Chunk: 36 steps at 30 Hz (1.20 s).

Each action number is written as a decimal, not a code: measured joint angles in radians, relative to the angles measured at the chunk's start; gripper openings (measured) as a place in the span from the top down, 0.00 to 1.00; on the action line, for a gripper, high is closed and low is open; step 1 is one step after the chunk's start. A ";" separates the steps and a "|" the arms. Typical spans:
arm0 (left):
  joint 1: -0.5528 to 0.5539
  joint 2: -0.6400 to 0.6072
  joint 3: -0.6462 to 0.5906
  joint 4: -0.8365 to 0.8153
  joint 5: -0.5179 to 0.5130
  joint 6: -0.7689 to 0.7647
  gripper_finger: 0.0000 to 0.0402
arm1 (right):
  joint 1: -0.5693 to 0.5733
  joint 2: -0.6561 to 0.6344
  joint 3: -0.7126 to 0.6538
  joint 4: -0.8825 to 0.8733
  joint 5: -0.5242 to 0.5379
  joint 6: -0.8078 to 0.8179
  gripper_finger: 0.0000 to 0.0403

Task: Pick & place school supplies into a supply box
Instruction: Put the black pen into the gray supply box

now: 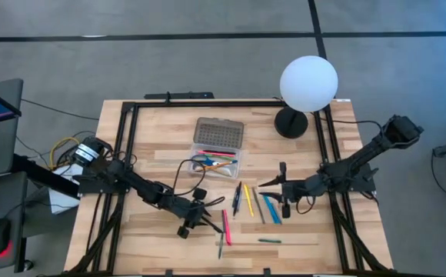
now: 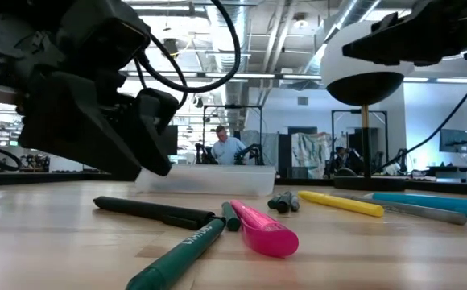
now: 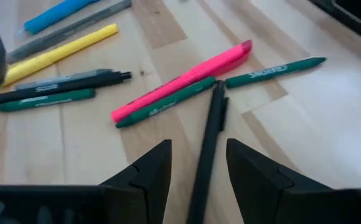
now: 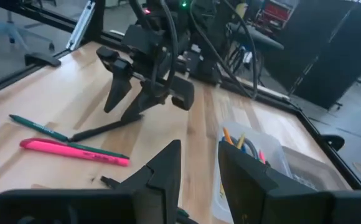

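Observation:
A black pen (image 3: 208,143) lies flat on the table with my left gripper (image 3: 199,143) open over it, one finger on each side of the pen's near part and a gap on both sides. Beside it lie a pink highlighter (image 3: 180,81) and two green pens (image 3: 168,104) (image 3: 274,70). My right gripper (image 4: 199,165) hangs open and empty above the table (image 1: 273,186), near a row of yellow (image 1: 247,200), blue (image 1: 273,208), grey and dark pens. The clear supply box (image 1: 219,160) holds some pens and blue-handled scissors. Its dotted grey lid (image 1: 219,132) lies open behind it.
A lamp with a white globe (image 1: 308,83) on a black base (image 1: 291,123) stands at the far right of the table. One green pen (image 1: 269,241) lies alone near the front edge. A black frame (image 1: 131,115) runs around the table top. People show in the room beyond.

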 joint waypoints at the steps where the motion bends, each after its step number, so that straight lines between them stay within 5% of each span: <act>1: 0.003 0.012 0.001 0.014 0.009 -0.009 0.63 | -0.001 0.002 -0.002 -0.001 0.000 0.000 0.75; 14: 0.032 0.137 0.044 0.033 0.068 -0.055 0.65 | -0.003 0.015 -0.002 0.005 0.002 0.008 0.75; 26: 0.035 0.129 0.050 -0.103 0.043 -0.247 0.95 | -0.004 0.015 -0.002 -0.013 0.001 0.035 0.75; 36: 0.030 0.128 0.051 -0.130 0.006 -0.314 0.89 | -0.004 0.015 -0.002 -0.022 0.001 0.045 0.75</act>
